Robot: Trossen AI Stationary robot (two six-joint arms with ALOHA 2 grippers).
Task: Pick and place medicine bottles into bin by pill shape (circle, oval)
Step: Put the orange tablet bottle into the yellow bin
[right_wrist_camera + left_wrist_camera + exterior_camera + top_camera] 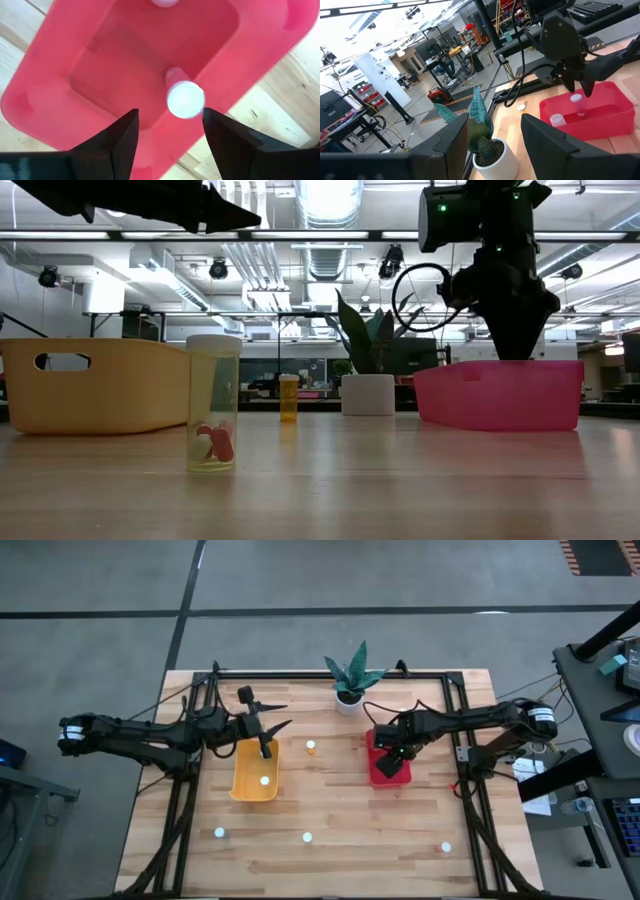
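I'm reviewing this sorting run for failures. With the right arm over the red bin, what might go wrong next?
The right gripper hangs open low over the red bin; moving off sideways, its fingers could clip the upright bottle or the bin's wall. The plant pot stands close behind, so a backward swing may knock it.

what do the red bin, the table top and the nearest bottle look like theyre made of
Red bin: likely moulded plastic, smooth with a soft sheen, rounded corners, one piece.
Table top: wood, pale planks with visible grain and seams, slightly glossy.
Nearest bottle: seemingly clear, yellowish-tinted plastic, since red pills show through its wall; white opaque cap, probably plastic too.
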